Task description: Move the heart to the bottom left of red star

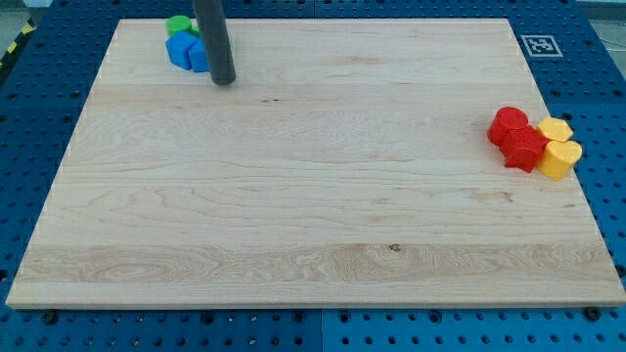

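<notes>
My tip point(223, 81) rests on the board near the view's top left, just right of a blue block point(186, 53) and close against it. The rod hides part of that block. A green block point(179, 26) sits right above the blue one. Far away, at the view's right edge, four blocks cluster together. A red star-like block point(526, 149) has a second red block point(508, 124) at its upper left. A yellow heart-like block point(560, 159) touches the red star's right side. Another yellow block point(556, 128) lies just above the heart.
The wooden board point(313, 215) lies on a blue pegboard table. A black-and-white marker tag point(541, 45) sits off the board's top right corner.
</notes>
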Tool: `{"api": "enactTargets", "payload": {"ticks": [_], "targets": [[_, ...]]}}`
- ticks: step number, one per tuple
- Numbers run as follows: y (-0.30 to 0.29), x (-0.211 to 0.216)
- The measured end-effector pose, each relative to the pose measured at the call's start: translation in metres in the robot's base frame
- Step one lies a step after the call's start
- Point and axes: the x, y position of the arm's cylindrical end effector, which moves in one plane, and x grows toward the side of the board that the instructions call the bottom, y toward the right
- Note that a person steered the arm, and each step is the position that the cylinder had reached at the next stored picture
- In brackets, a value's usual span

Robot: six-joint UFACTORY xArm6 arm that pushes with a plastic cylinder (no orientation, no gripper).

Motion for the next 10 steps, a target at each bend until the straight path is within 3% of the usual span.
{"api": "enactTargets", "payload": {"ticks": [2, 3, 4, 5, 6, 10], "targets": [[0.012, 0.028], [-0.035, 0.057], [-0.105, 0.058], [-0.109, 0.026], [-0.031, 0.044], [0.402, 0.010]]}}
